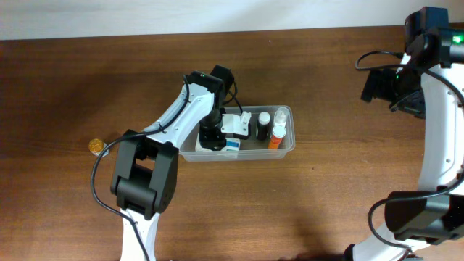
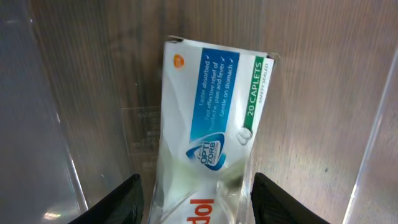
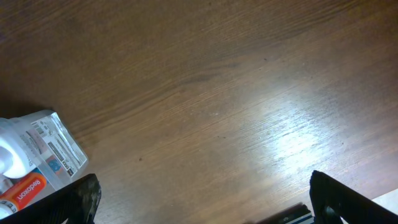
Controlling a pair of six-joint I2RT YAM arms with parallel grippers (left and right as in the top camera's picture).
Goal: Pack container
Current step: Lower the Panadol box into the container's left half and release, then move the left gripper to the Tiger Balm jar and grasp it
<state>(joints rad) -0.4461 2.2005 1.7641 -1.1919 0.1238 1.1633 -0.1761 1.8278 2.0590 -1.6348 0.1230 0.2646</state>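
Note:
The clear container [image 1: 289, 111] stands mid-table. It holds a white bottle [image 1: 280, 116], an orange bottle [image 1: 275, 138], a white-capped black bottle [image 1: 263, 125] and a white box [image 1: 236, 125]. My left gripper [image 1: 212, 138] reaches down into the container's left end. In the left wrist view its jaws [image 2: 199, 186] straddle a white and blue caplet box [image 2: 211, 93] lying on the container floor, with a narrow gap showing on each side. The container's clear walls [image 2: 373, 124] rise on both sides. My right gripper [image 1: 384, 83] hangs open over bare table at the far right, nothing between its fingers [image 3: 84, 199].
A small gold round thing [image 1: 95, 146] lies on the table at the left. In the right wrist view the white labelled bottle [image 3: 37, 143] and the orange bottle [image 3: 22, 190] show at the lower left. The wooden tabletop [image 3: 217, 93] fills the remainder.

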